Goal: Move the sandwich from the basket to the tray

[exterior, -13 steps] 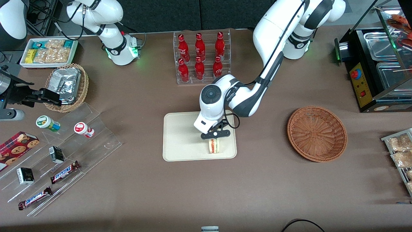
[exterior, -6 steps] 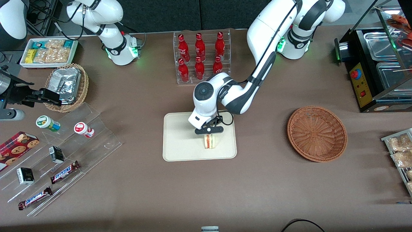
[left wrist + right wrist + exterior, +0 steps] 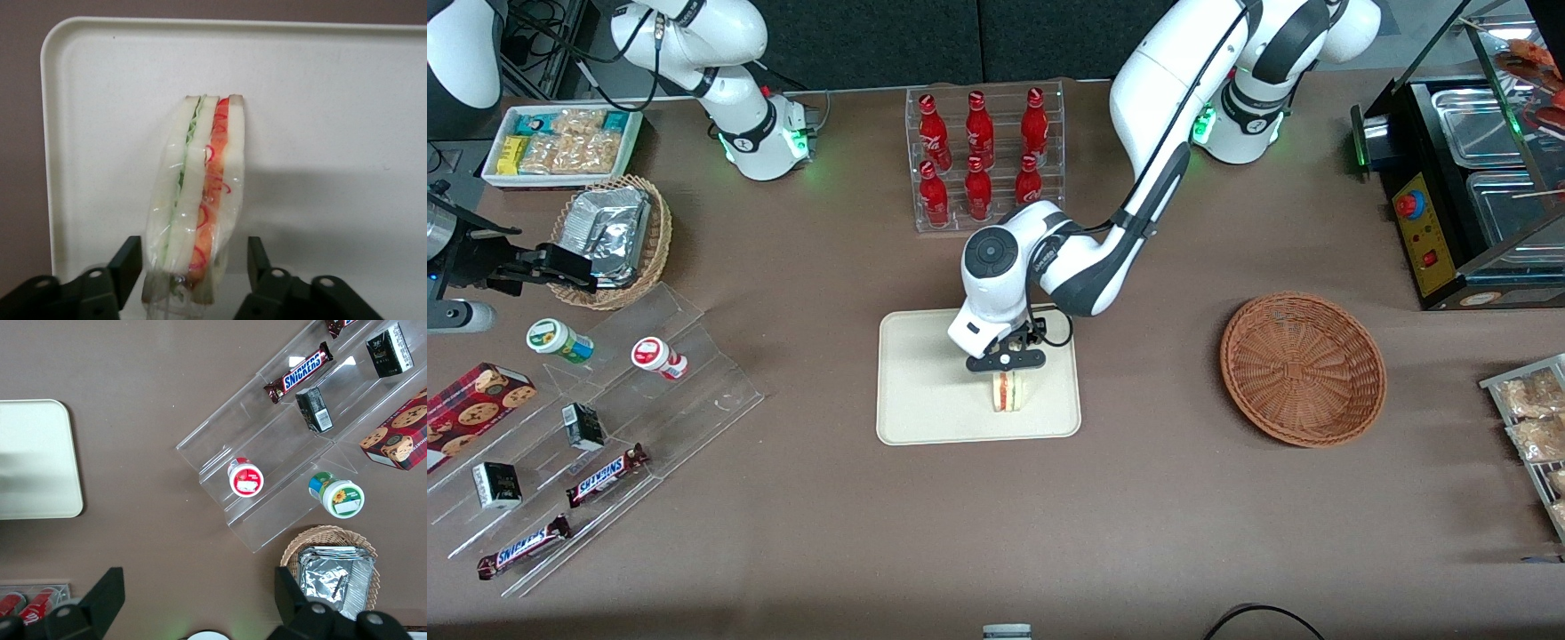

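Gripper [image 3: 1005, 366] pointed straight down over the tray [image 3: 925, 391], fingers [image 3: 127, 267] apart and flanking the sandwich [image 3: 1007, 392] standing on edge there; basket [image 3: 1303, 368] lay well apart toward the working arm's end.

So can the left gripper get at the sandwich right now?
Probably yes: the left gripper is open, a finger on each side of the sandwich standing on the tray, nothing between.

glossy clear film wraps the sandwich [image 3: 197, 200] — smooth matt tray [image 3: 320, 100], rough woven wicker basket [image 3: 1303, 369].
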Available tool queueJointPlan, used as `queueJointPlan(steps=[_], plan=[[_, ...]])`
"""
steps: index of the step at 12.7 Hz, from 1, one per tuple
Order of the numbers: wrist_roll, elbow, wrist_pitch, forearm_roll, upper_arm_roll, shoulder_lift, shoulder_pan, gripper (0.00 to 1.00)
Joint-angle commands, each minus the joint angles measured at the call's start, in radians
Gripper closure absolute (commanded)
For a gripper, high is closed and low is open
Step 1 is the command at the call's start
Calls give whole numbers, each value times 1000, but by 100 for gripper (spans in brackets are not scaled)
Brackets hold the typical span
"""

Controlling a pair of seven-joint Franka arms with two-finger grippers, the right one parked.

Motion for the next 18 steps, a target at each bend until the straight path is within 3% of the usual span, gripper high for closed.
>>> queueJointPlan(steps=[1,6,9,18], plan=[[-3,30,-92,2,7,-62,-1,1],[-103,30,-276,7,33,-289,19,0],[-85,32,-349,4,66,-421,86,0],[322,18,-716,-48,67,-721,408,0]])
